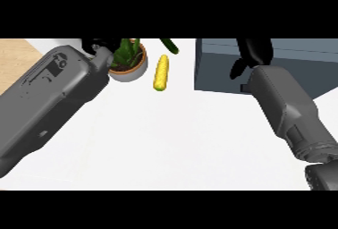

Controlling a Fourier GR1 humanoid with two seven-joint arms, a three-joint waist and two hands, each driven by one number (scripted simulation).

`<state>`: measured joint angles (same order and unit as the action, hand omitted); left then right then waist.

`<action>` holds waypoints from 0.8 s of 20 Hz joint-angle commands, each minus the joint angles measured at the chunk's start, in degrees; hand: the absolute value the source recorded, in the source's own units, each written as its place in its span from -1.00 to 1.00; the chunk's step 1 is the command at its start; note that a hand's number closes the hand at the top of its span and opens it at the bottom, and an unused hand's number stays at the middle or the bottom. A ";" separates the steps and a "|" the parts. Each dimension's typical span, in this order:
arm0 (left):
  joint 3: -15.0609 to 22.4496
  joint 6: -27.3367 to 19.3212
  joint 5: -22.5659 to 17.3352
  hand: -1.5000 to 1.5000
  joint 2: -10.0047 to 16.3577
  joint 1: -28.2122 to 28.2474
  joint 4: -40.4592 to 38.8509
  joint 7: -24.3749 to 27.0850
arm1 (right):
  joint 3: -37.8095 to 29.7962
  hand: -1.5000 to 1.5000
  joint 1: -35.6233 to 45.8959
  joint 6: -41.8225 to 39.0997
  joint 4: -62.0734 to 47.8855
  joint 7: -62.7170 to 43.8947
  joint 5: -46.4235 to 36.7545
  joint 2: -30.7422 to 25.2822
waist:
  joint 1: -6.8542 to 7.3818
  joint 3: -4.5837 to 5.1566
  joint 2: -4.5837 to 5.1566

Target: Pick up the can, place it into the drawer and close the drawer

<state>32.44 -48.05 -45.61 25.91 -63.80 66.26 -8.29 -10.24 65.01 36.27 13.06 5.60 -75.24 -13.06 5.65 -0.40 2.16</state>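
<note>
Nearest to me, my two grey forearms come up over the white worktop (171,134): the left forearm (52,98) slants in from the lower left, the right forearm (290,112) from the lower right. I do not see the can anywhere in this view. Further out, a yellow corn cob (160,72) lies on the worktop, just beside a potted plant (127,62). My left hand (98,45) shows only as a bit of black at the end of its forearm, close against the plant, and I cannot tell whether it is open or closed. At the far right stands the grey-blue drawer (218,67), and my right hand (256,51) hangs over it. It is only a dark shape from here, so I cannot tell whether it grips anything. My guess is that the can is either hidden in that hand or already down in the drawer. If so, the pick-up is done, the placing is under way or just finished, and closing the drawer is left to do.
</note>
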 commanded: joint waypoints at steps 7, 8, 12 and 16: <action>-0.46 -0.16 0.52 -1.00 1.38 0.76 3.06 -1.91 | -9.96 -1.00 6.16 -6.40 -0.75 10.20 11.40 2.09 | 0.99 0.01 -0.09; 0.34 -0.07 0.58 -1.00 0.84 2.03 3.69 -1.79 | -12.48 -1.00 6.82 -9.08 -1.13 10.74 14.08 1.80 | 1.01 0.01 -0.22; -0.68 0.36 0.57 -1.00 1.87 2.24 3.82 -1.61 | -19.97 -1.00 6.37 -11.93 -0.76 15.23 22.05 2.90 | 0.97 -0.05 0.08; 1.13 -1.78 1.72 -1.00 -0.30 5.35 6.17 -0.59 | -23.54 -1.00 7.53 -16.75 -0.73 18.53 25.62 -0.37 | 0.88 0.12 -0.01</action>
<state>32.54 -48.65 -44.73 27.03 -60.48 71.07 -9.82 -28.05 69.06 21.53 10.74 22.66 -56.00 -13.48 5.29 -0.53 1.96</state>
